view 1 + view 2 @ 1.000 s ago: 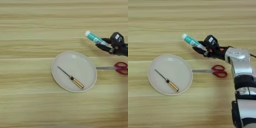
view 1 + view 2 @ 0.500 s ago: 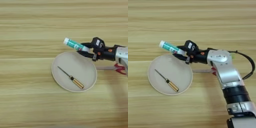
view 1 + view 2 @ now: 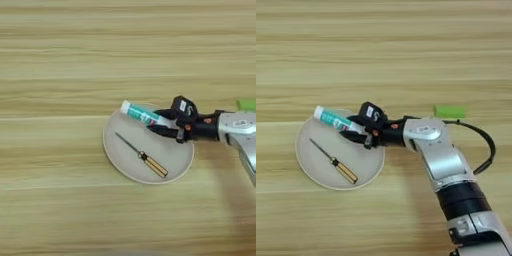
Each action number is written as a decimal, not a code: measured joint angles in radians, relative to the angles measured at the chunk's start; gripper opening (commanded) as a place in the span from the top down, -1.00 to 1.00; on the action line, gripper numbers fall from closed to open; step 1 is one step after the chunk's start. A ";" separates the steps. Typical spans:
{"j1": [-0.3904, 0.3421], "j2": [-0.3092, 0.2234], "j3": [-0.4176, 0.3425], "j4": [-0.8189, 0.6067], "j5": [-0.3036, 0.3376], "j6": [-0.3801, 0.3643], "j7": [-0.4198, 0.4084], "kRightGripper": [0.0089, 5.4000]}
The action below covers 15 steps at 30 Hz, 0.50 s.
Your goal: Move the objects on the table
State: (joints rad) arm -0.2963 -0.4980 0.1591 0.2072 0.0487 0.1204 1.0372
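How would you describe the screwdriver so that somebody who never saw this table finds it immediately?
Find the round beige plate on the wooden table. Inside it lies a thin screwdriver, set diagonally. Unlike the white and teal glue stick held above the plate's rim, it has a dark metal shaft and a yellow-brown handle.

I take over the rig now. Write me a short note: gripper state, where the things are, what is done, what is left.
Right gripper: shut on the glue stick, holding it over the plate's far edge; not released yet.
Screwdriver: lying in the plate.
Green bar: on the table, right of the plate, behind the forearm.
Scissors: not visible now, possibly hidden by the arm.
Done: glue stick picked up and brought to the plate.
Left: probably release it, then handle the other items.
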 measured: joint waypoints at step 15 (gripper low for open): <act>0.020 0.000 0.030 0.025 -0.008 0.000 0.040 0.37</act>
State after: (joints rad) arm -0.2762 -0.4975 0.1894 0.2327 0.0406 0.1205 1.0771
